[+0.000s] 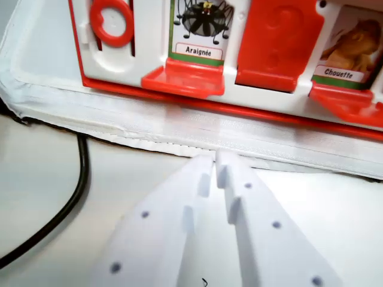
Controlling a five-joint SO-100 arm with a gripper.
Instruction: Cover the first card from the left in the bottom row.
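Araignée card point(199, 27) shows a spider beside the Chouette card point(352, 45).

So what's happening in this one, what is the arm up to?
A white gripper hangs in front of a red and white card board, its fingertips nearly together and holding nothing. It points at the board's near edge, just right of the spider card labelled Araignée, whose red flap lies open so the picture shows. The next slot to the wrist view's right is hidden behind a raised red cover; the owl card, Chouette, shows too. No flap is being touched.
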